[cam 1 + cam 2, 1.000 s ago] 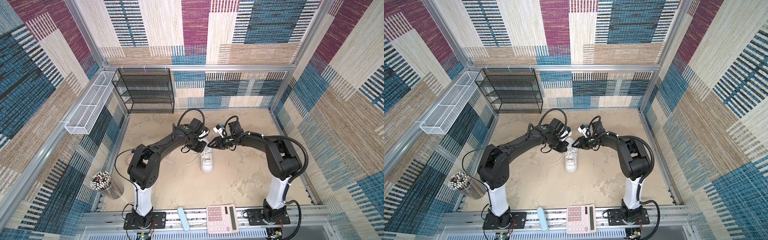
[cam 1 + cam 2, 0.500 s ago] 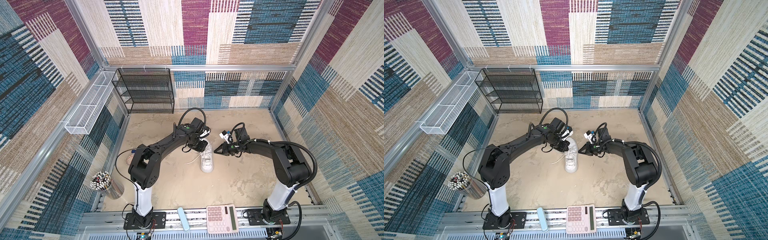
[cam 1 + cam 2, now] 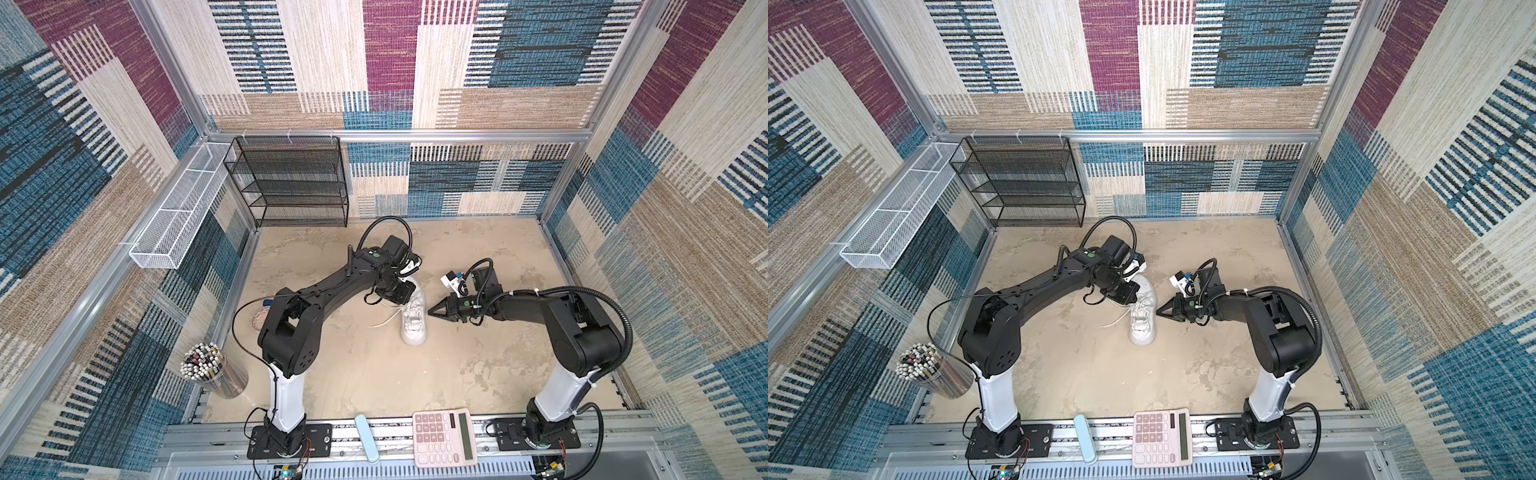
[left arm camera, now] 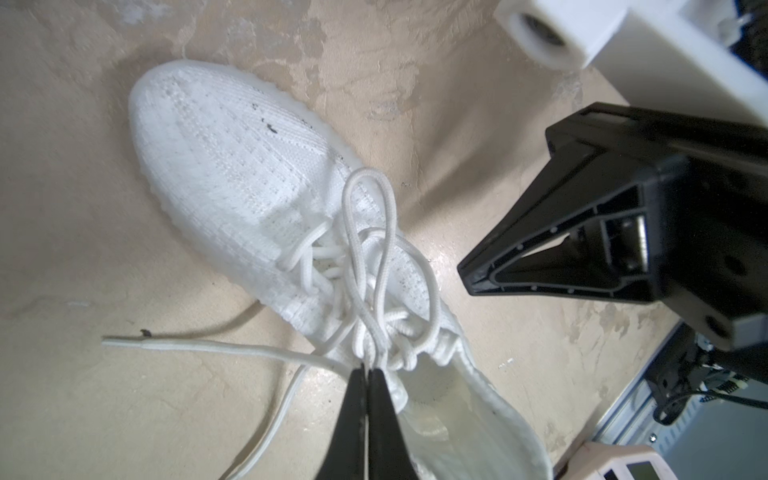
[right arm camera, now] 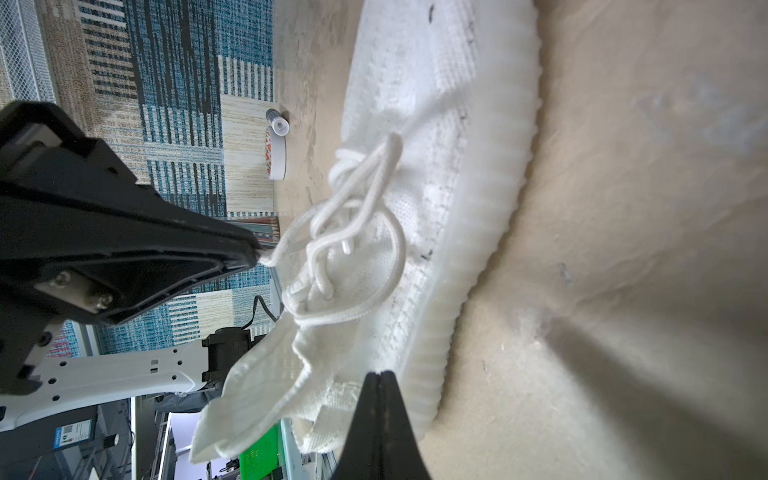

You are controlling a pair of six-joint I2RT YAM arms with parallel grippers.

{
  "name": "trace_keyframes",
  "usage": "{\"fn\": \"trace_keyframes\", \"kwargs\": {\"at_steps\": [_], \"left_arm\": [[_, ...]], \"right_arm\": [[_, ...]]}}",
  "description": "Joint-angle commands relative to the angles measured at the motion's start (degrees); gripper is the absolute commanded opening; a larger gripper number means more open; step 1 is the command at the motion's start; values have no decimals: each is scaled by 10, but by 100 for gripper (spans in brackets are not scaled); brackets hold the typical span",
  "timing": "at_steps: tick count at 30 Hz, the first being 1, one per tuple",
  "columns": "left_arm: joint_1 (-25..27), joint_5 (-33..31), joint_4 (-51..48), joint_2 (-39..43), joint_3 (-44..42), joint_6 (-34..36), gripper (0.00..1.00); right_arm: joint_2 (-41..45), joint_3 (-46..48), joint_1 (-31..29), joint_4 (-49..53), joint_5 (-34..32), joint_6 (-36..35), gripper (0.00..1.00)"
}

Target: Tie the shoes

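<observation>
Starting at the left of my screen, the free lace end (image 4: 187,344) lies slack on the table (image 3: 353,382), just beside the sneaker (image 3: 413,322). The sneaker stands mid-table with its toe pointing to the far edge. My left gripper (image 4: 368,371) is clamped on the base of the loop (image 4: 370,232) up by the tongue, and that is my first worry. The pinch sits at the very tips, so a sideways tug could let the thin cord slip out and collapse the loop. If I pull too hard instead, I judge the light sneaker would drag or tip, since nothing pins it down. Further right, my right gripper (image 3: 432,309) is pinched shut and empty, its point just beside the sneaker's side; I cannot tell whether it touches. Closed like that, it cannot take a second strand. If I drive it in before opening, it will likely shove the sneaker or snag the crossed laces (image 4: 316,257) and loosen what is formed.
</observation>
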State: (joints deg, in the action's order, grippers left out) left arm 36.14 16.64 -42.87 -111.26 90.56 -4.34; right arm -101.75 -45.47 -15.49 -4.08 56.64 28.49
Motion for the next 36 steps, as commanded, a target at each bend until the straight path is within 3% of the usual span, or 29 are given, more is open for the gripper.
{"fn": "trace_keyframes", "kwargs": {"at_steps": [1, 14, 22, 36], "left_arm": [[1, 1, -6, 1, 1, 15, 0], [1, 8, -7, -3, 4, 10, 0], [2, 12, -6, -7, 4, 9, 0], [6, 28, 8, -10, 0, -1, 0]], "right_arm": [[-7, 0, -7, -58, 18, 28, 5], [-47, -28, -25, -76, 20, 44, 5], [-38, -7, -25, -195, 30, 111, 6], [-55, -1, -25, -271, 51, 158, 11]]}}
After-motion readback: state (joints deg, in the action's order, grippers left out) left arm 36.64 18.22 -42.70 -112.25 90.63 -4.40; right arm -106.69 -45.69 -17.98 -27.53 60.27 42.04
